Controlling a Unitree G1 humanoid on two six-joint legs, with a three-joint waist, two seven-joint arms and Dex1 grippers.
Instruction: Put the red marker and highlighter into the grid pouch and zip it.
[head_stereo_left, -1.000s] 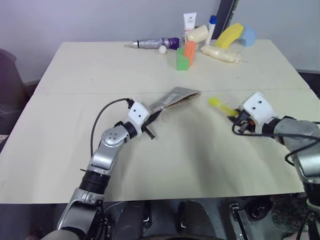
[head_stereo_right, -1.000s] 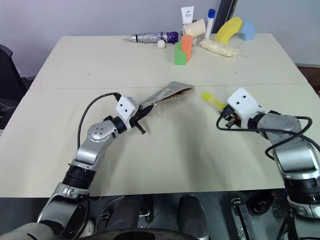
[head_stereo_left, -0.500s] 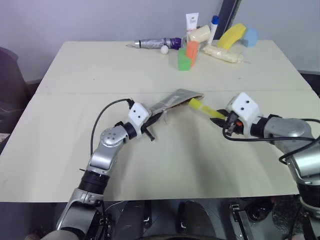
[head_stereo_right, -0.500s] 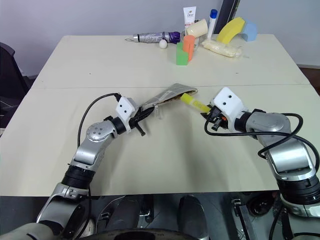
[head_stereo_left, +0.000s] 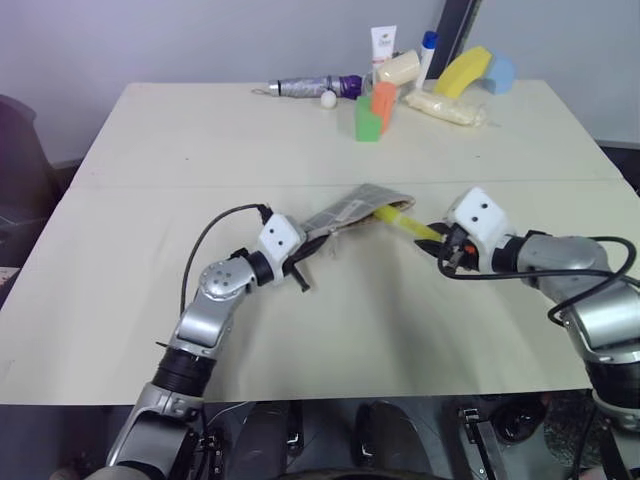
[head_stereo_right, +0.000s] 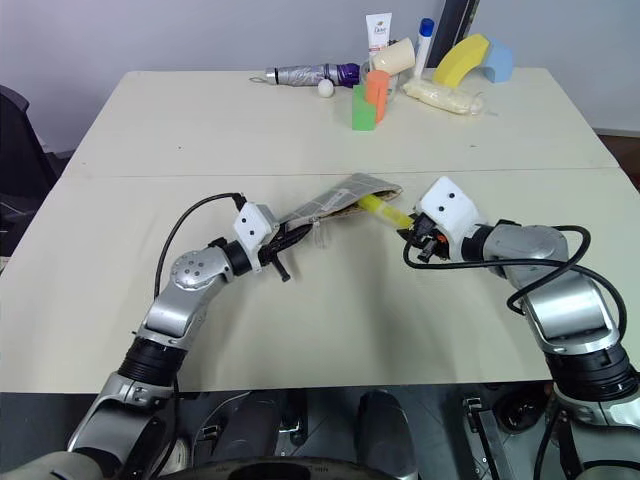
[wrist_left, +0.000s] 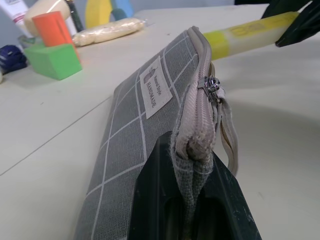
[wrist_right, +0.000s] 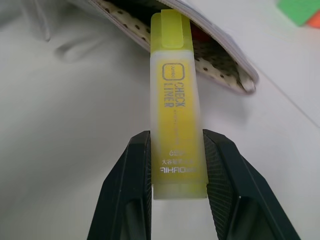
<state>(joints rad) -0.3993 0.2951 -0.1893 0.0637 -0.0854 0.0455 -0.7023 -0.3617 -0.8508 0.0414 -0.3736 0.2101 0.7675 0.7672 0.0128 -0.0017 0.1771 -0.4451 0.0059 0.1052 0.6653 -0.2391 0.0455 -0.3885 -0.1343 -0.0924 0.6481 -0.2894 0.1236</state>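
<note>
The grid pouch (head_stereo_left: 350, 207) lies mid-table, one end lifted off the table. My left gripper (wrist_left: 187, 150) is shut on that end's zipper edge. Its other end gapes open, showing a dotted lining (wrist_right: 220, 65). My right gripper (wrist_right: 176, 145) is shut on the yellow highlighter (wrist_right: 176, 95), pinching its rear end. The highlighter's tip sits just inside the pouch mouth. A sliver of red (wrist_right: 199, 35), the red marker, shows inside the pouch beside that tip. The zipper pull (wrist_left: 212, 82) hangs partway along the pouch's top edge.
Along the table's far edge stand a green block (head_stereo_left: 366, 120), an orange block (head_stereo_left: 381, 100), a white tube (head_stereo_left: 381, 45), yellow foam (head_stereo_left: 460, 70) and a folded umbrella (head_stereo_left: 310, 87). A seam runs across the table (head_stereo_left: 150, 180) behind the pouch.
My right gripper has carried the highlighter leftward, from beside the pouch to its open mouth, where the tip now enters. The left gripper keeps its hold on the pouch.
</note>
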